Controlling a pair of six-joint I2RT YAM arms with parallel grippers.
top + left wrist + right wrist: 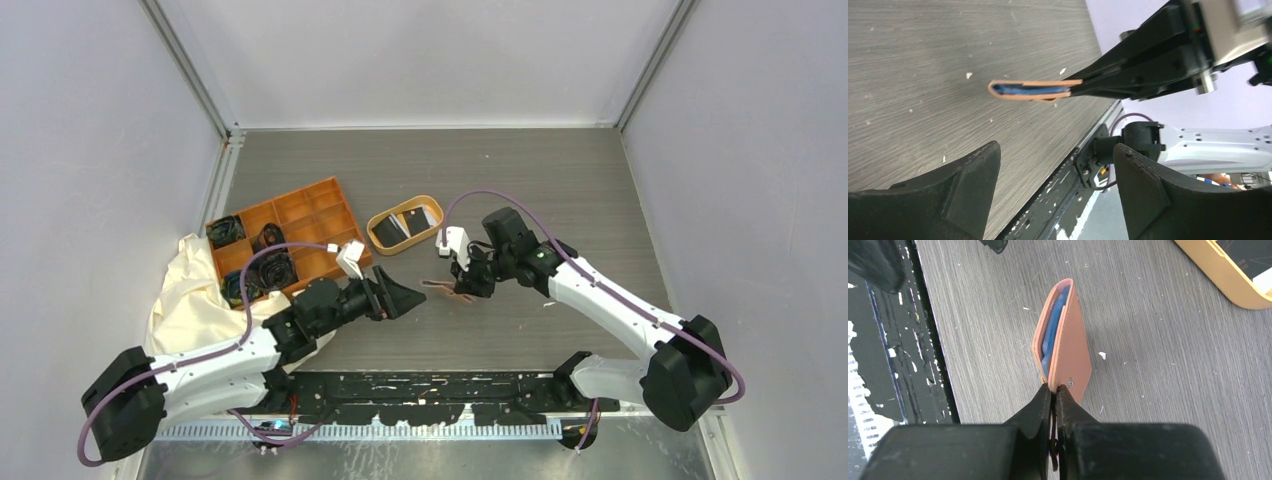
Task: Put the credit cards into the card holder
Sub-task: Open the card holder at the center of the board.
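My right gripper [1054, 388] is shut on one edge of the card holder [1068, 340], a pinkish-brown folded wallet with blue inside, held above the table. It also shows in the top view [447, 290] and in the left wrist view [1033, 90], seen edge-on. My left gripper [408, 298] is open and empty, a short way left of the wallet, its fingers [968, 185] wide apart. The credit cards [408, 223], black with white patches, lie in the oval tan-rimmed tray [383, 241] behind.
An orange compartment tray [305, 205] with dark items stands at the left. A cream cloth [190, 290] lies beside it under my left arm. The black base rail [430, 395] runs along the near edge.
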